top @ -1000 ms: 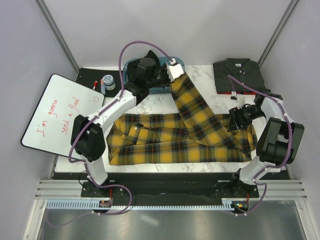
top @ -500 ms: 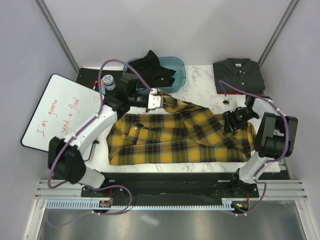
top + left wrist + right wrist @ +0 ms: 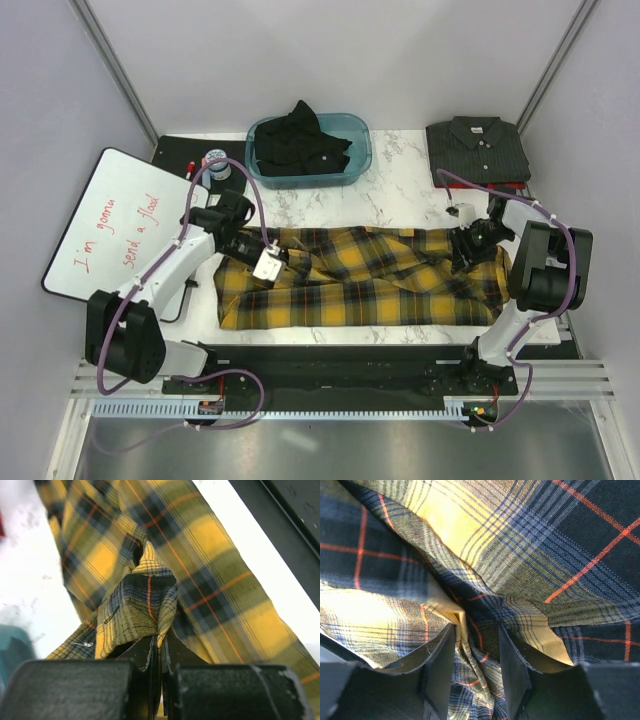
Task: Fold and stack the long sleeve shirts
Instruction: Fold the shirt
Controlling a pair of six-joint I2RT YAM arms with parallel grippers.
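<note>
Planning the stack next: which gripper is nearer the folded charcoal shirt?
Right. The right gripper is on the plaid shirt, just in front of the charcoal shirt; the left gripper pinches plaid far left.

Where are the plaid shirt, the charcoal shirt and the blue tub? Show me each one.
plaid shirt (image 3: 400, 293), top view, lower body panel.
charcoal shirt (image 3: 480, 150), top view, buttoned front.
blue tub (image 3: 359, 150), top view, right wall.

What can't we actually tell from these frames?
Right gripper, right wrist view: plaid shirt bunched between the fingers; pinched or not, unclear.
Same gripper, top view: jaws hidden under its own wrist.
Black shirt, top view: crumpled in the bin; own folds hide which part is which.
</note>
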